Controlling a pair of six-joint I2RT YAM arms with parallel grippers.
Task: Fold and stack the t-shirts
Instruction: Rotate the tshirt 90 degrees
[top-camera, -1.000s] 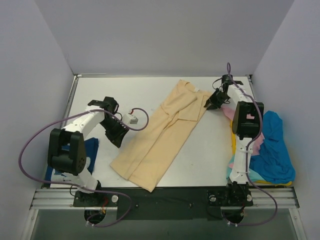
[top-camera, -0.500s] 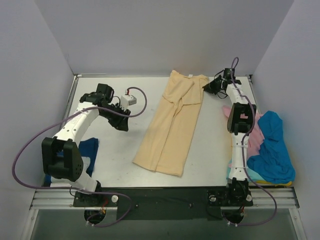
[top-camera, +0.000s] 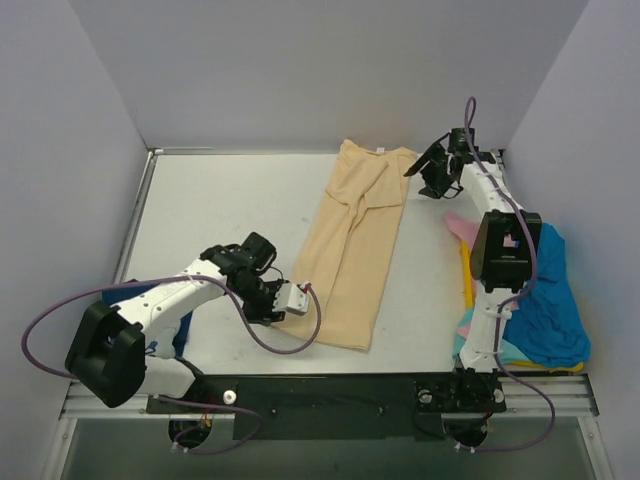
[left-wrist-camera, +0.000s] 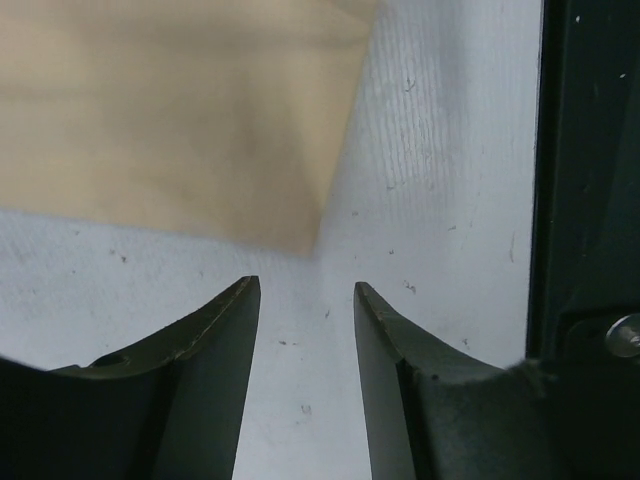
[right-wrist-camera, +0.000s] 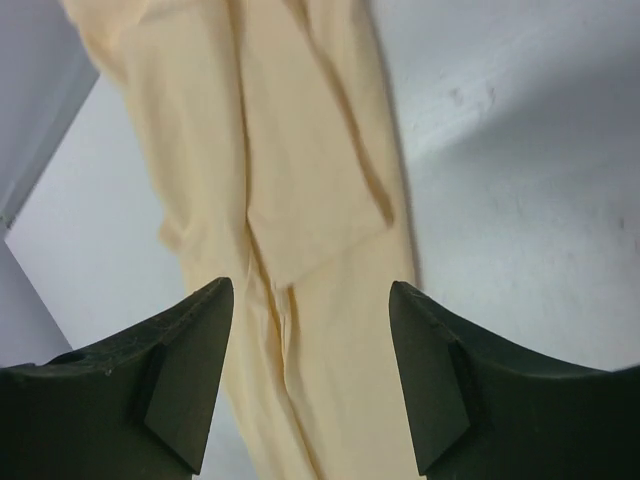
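The tan tee (top-camera: 360, 250) lies mid-table as a long strip, sides folded in and collar at the far edge, likely set so for folding end to end. The left gripper (left-wrist-camera: 305, 283) hovers low at the near hem corner, jaws apart and empty (cloth just ahead of the tips), its arm stretched flat. The right gripper (right-wrist-camera: 310, 285), likewise spread and empty, hangs over the collar end, arm reaching far.

Top view: even diffuse overhead light, faint soft shadows on desk (top-camera: 220, 200), evenly lit. Left wrist: shirt (left-wrist-camera: 170, 110) blurred, edges soft; left tool (left-wrist-camera: 305, 283) dark, little detail. Right wrist: sharper, soft shadow along shirt's right edge.
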